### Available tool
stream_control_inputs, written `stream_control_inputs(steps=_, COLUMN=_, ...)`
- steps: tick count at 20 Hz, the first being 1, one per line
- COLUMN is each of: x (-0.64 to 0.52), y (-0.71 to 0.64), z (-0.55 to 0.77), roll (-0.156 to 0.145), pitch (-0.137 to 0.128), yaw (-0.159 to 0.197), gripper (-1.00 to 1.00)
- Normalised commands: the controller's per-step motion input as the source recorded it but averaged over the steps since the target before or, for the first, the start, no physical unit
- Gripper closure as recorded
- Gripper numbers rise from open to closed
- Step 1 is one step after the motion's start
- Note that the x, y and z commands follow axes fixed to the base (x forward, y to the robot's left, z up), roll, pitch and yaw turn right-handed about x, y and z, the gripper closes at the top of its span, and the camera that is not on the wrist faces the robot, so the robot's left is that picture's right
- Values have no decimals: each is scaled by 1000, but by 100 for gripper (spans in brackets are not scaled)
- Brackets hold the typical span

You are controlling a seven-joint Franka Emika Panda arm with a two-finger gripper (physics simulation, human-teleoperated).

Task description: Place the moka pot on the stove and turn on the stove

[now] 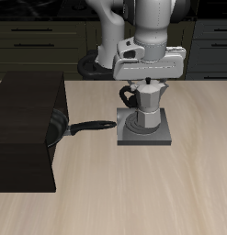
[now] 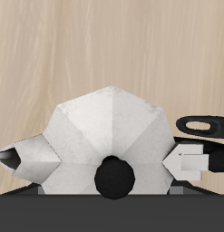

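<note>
We judge the first half done: the moka pot point(image 1: 145, 108) stands upright on the stove point(image 1: 144, 134), directly beneath our pincer point(image 1: 146, 83). Whether the pincer is released or clenched on the pot we cannot tell, as its fingers are hidden. Turning the stove on is left, as far as we see; the coil is covered. We count one moka pot, one stove, one frying pan point(image 1: 62, 129), one black box point(image 1: 26, 130) on the tabletop point(image 1: 133, 197).

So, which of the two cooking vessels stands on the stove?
The silver moka pot, upright on the stove; the black frying pan is beside it.
</note>
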Motion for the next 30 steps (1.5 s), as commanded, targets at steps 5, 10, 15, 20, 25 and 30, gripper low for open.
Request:
stream_control_inputs(steps=5, x=-149, y=-106, z=86, roll=-40, pitch=-12, yaw=-6, gripper=100)
stream_control_inputs(steps=10, x=-51, y=-146, z=-1, roll=-27, pitch=12, yaw=-4, gripper=100)
stream_control_inputs(steps=15, x=-147, y=-135, z=10, roll=-33, pitch=6, yaw=6, gripper=100)
stream_control_inputs(steps=20, x=-161, y=12, z=0, roll=-9, pitch=6, yaw=-24, gripper=100)
stream_control_inputs(steps=25, x=-127, y=-47, z=24, roll=-6, pitch=7, yaw=-27, gripper=100)
stream_control_inputs(steps=30, x=-51, y=-2, z=2, roll=-5, pitch=-3, yaw=0, gripper=100)
